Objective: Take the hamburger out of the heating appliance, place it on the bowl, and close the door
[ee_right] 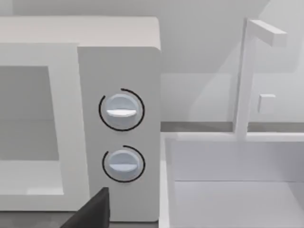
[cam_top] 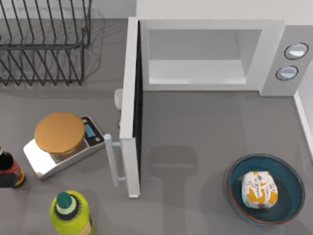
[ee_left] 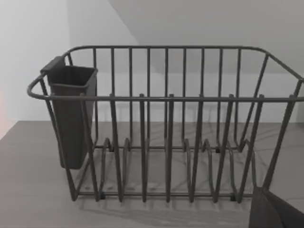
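One hamburger (cam_top: 259, 189) sits in the bowl (cam_top: 288, 172) at the bench's (cam_top: 195, 127) right front, well apart from the heating appliance (cam_top: 274, 58), whose door (cam_top: 130, 107) stands swung wide open toward the scale (cam_top: 58, 149); whether either hand is open or closed cannot be told.

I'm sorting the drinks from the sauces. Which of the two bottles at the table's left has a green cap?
The yellow-green bottle at the near edge, in front of the scale, has the green cap. The other, the dark bottle with a red label at the far left edge, has none.
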